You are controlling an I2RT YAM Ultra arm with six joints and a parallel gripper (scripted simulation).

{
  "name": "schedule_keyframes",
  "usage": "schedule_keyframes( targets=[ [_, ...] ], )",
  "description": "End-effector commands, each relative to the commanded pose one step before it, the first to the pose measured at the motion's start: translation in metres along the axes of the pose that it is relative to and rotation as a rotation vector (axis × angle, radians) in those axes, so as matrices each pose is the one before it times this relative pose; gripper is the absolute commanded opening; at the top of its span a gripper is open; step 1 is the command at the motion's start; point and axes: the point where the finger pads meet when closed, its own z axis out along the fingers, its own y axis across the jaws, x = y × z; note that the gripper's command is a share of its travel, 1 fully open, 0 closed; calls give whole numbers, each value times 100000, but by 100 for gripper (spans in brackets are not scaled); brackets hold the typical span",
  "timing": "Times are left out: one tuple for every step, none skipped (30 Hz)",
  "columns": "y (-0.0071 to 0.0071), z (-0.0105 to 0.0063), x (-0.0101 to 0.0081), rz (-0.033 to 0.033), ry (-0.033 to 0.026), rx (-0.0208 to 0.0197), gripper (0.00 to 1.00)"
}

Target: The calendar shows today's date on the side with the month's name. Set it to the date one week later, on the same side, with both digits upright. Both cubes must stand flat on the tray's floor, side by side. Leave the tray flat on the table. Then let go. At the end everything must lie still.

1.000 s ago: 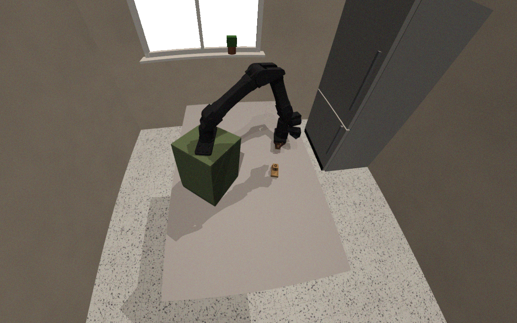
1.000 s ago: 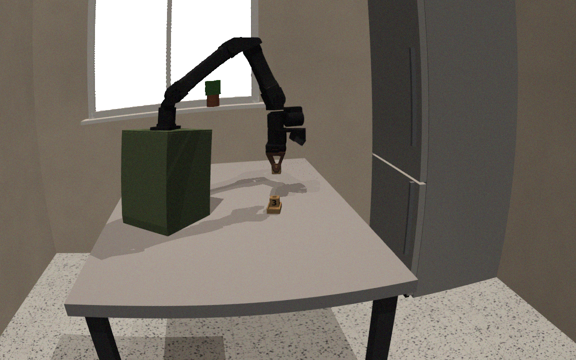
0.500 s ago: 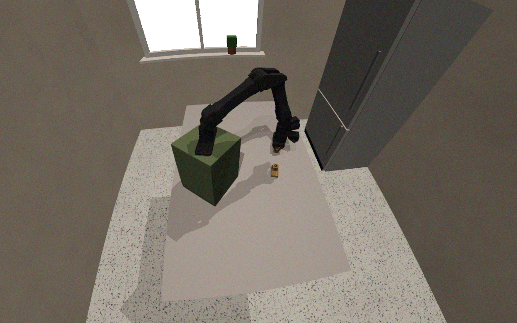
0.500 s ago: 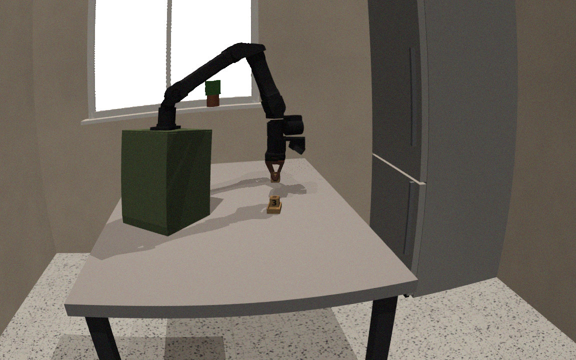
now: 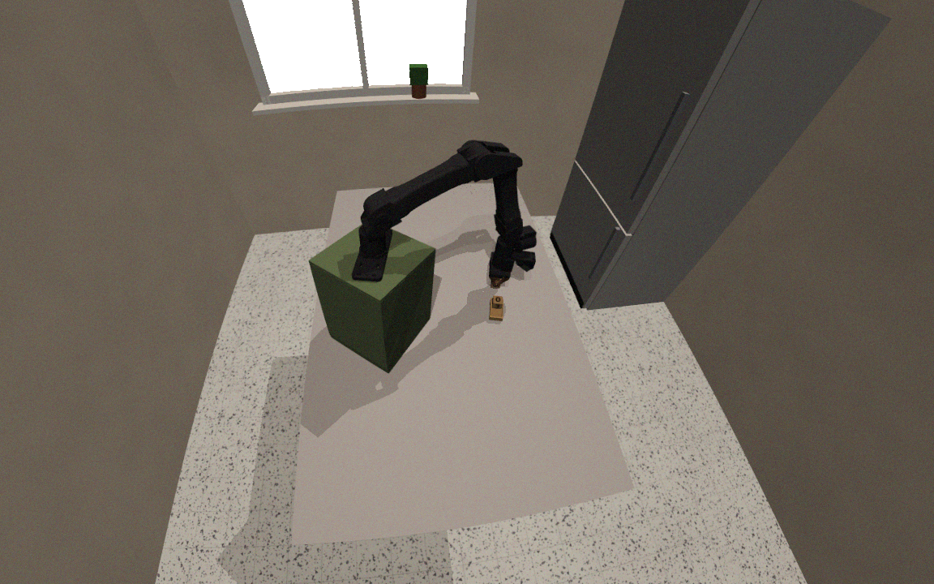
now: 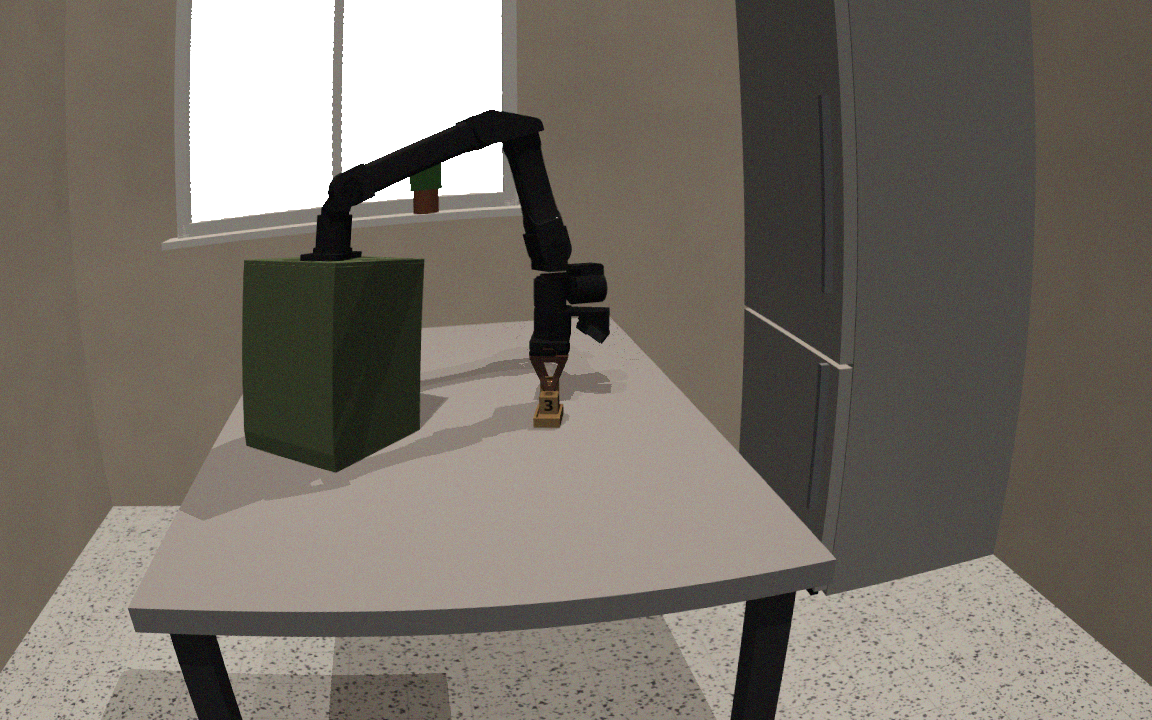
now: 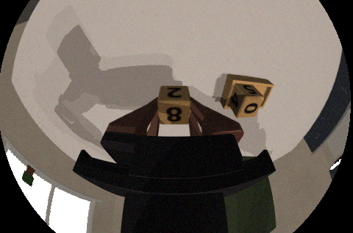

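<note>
My gripper (image 5: 497, 278) (image 6: 548, 385) (image 7: 173, 101) is shut on a small wooden date cube (image 7: 173, 106). The cube shows an 8 towards the wrist camera and a 2 on the face beyond it. It hangs a little above the table (image 5: 456, 406) (image 6: 473, 501), just behind the wooden tray (image 5: 496, 315) (image 6: 548, 420). The other cube (image 5: 499, 300) (image 6: 548, 405) (image 7: 246, 99) stands in the tray. It shows a 3 in the exterior view and a 0 in the wrist view. The month's name is too small to read.
The arm's green pedestal box (image 5: 374, 298) (image 6: 329, 358) stands on the table left of the tray. A grey fridge (image 5: 681, 160) (image 6: 875, 295) stands beyond the table's right edge. A potted plant (image 5: 418, 79) sits on the windowsill.
</note>
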Motion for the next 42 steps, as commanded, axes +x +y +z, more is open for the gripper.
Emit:
schedule_keyframes(
  targets=[
    [621,-302,-1195,-200,-3484,-1653,27],
    [0,0,0,0,0,0,27],
    [0,167,0,0,1,0,27],
    [-1,128,0,0,0,0,27],
    [-1,91,0,0,0,0,27],
    [0,59,0,0,0,0,27],
    [0,32,0,0,0,0,27],
    [0,13,0,0,0,0,27],
    [0,2,0,0,0,0,27],
    [0,0,0,0,0,0,27],
    [0,0,0,0,0,0,27],
    [0,0,0,0,0,0,27],
    [0,0,0,0,0,0,27],
    [0,0,0,0,0,0,27],
    [0,0,0,0,0,0,27],
    [0,0,0,0,0,0,27],
    [0,0,0,0,0,0,27],
    [0,0,0,0,0,0,27],
    [0,0,0,0,0,0,27],
    [0,0,0,0,0,0,27],
    [0,0,0,0,0,0,27],
    [0,0,0,0,0,0,27],
    [0,0,0,0,0,0,27],
    [0,0,0,0,0,0,27],
    [0,0,0,0,0,0,27],
    [0,0,0,0,0,0,27],
    [0,0,0,0,0,0,27],
    [0,0,0,0,0,0,27],
    [0,0,0,0,0,0,27],
    [0,0,0,0,0,0,27],
    [0,0,0,0,0,0,27],
    [0,0,0,0,0,0,27],
    [0,0,0,0,0,0,27],
    [0,0,0,0,0,0,27],
    [0,0,0,0,0,0,27],
    [0,0,0,0,0,0,27],
    [0,0,0,0,0,0,27],
    [0,0,0,0,0,0,27],
    [0,0,0,0,0,0,27],
    [0,0,0,0,0,0,27],
    [0,0,0,0,0,0,27],
    [0,0,0,0,0,0,27]
  ],
)
